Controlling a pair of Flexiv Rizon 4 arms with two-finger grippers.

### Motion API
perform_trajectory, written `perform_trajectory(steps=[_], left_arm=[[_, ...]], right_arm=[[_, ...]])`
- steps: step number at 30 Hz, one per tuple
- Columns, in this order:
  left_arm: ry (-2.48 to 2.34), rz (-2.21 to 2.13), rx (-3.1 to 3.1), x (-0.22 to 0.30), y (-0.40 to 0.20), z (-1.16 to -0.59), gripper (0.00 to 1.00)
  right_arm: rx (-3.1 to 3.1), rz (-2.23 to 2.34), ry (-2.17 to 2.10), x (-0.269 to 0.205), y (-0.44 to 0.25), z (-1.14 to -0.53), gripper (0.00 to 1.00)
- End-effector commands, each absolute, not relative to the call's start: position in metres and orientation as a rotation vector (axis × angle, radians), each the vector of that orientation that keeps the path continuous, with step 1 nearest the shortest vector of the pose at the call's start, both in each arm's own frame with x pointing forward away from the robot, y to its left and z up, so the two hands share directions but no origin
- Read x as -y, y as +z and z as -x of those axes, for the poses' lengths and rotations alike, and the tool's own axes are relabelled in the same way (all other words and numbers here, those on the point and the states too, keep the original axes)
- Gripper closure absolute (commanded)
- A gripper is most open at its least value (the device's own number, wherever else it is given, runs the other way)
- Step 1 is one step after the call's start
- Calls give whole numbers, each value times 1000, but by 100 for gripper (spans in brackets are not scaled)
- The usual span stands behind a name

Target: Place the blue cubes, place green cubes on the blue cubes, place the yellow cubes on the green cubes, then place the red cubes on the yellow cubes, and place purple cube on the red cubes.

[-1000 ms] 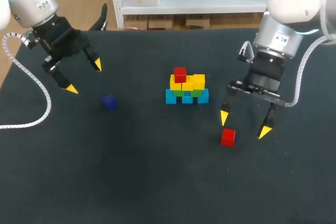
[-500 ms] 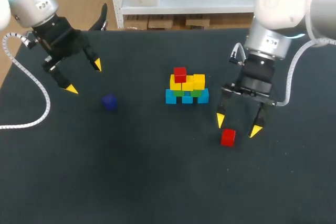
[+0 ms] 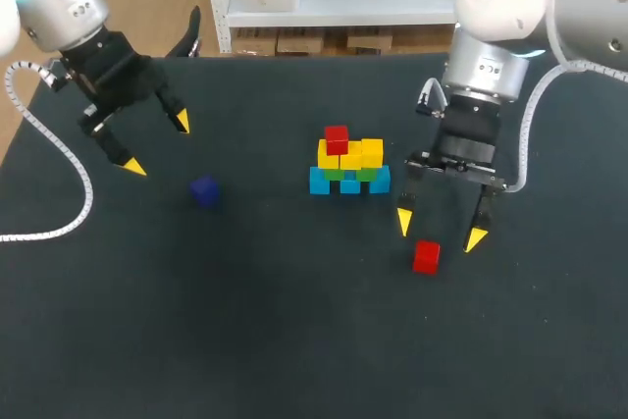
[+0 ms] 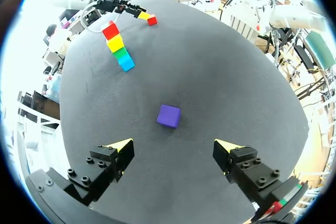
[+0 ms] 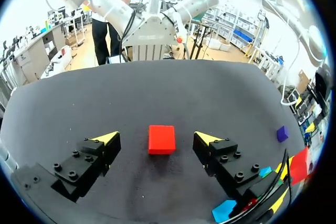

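Misalignment is the hazard: with the released right pincer [image 3: 440, 231] poised by the loose red cube [image 3: 426, 256] right of centre, a finger could be lowered onto it, skidding it away.

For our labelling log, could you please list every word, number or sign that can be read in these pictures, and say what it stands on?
Dark mark on the left arm, on its silver wrist section: too small to read.
Dark mark on the right arm, on its silver wrist section: too blurred to read.
The red cube, purple cube and stack: no print shows.
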State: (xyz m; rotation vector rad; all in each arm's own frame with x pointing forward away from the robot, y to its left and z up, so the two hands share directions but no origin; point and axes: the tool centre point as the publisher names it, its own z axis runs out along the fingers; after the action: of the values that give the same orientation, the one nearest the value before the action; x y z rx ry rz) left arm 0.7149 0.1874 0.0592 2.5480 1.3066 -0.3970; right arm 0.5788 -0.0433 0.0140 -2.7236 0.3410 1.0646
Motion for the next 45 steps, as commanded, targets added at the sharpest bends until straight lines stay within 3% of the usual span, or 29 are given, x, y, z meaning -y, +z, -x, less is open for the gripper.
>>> perform_trajectory(steps=[1,3,4,10,20,24,32,36,42,45], left_arm=[[-394,-2548,-1301,-188,59,-714,0],[-394,-2548,-1301,-188,59,-714,0],[-394,-2548,-1301,-188,59,-714,0],[-394,-2548,-1301,-188,59,-714,0],[-394,-2548,-1301,-188,59,-714,0],[-394,-2548,-1301,-188,59,-714,0],[-394,-2548,-1301,-188,59,-714,0],[-394,-2548,-1301,-188,59,-714,0],[-394,-2548,-1301,-188,59,-714,0],[-394,-2548,-1301,-188,59,-714,0]], right_arm=[[-345,2731,1085,38,14,-583,11],[-359,2729,1087,38,14,-583,15],[-369,2729,1086,37,13,-583,22],[-405,2727,1082,37,9,-582,33],[-431,2729,1082,37,5,-579,29],[-436,2727,1090,36,5,-578,35],[-444,2728,1099,37,4,-577,38],[-451,2732,1098,38,3,-577,49],[-460,2734,1097,38,3,-577,53],[-460,2733,1103,38,2,-577,61]])
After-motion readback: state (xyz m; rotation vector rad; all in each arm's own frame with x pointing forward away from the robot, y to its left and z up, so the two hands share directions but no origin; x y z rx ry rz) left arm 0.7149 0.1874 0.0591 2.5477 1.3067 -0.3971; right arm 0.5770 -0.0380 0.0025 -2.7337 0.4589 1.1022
